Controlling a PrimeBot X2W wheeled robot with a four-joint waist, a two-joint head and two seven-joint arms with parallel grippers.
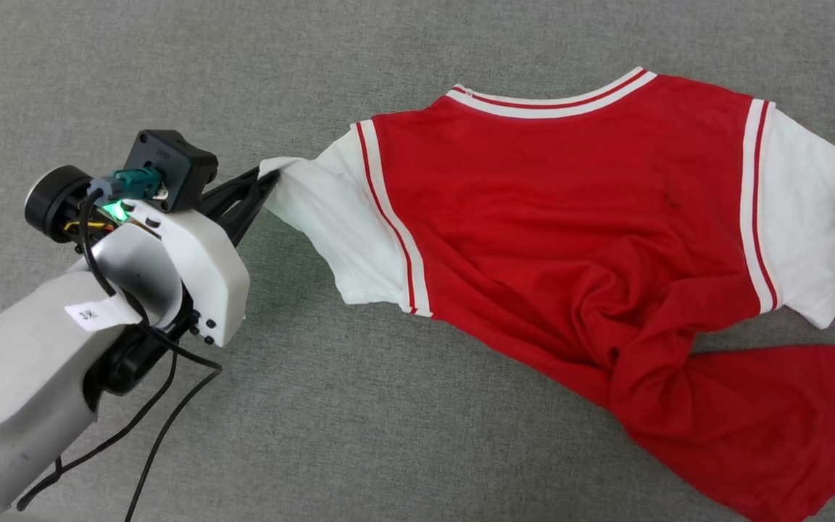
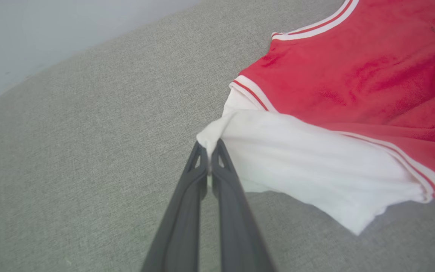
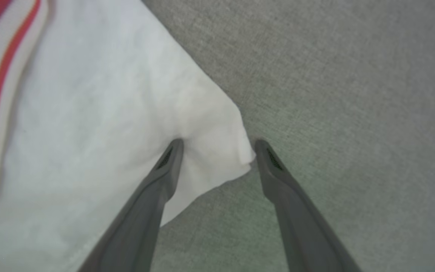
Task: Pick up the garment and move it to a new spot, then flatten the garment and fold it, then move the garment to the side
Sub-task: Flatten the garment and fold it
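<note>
The left gripper is pinched tight on the tip of 1 white sleeve. The shirt stretches off to the right of those jaws, sleeve to sleeve, across the grey cloth surface. At its far end the right gripper stands wide open and holds nothing. The corner of the other sleeve lies between its 2 fingers, 1 tip pressing on the white cloth and the other just beside the corner on bare surface. The right arm is the nearer to that corner, so closing there looks like the next move, allowing a pull along the shirt's long axis. The hem lies twisted and bunched.
</note>
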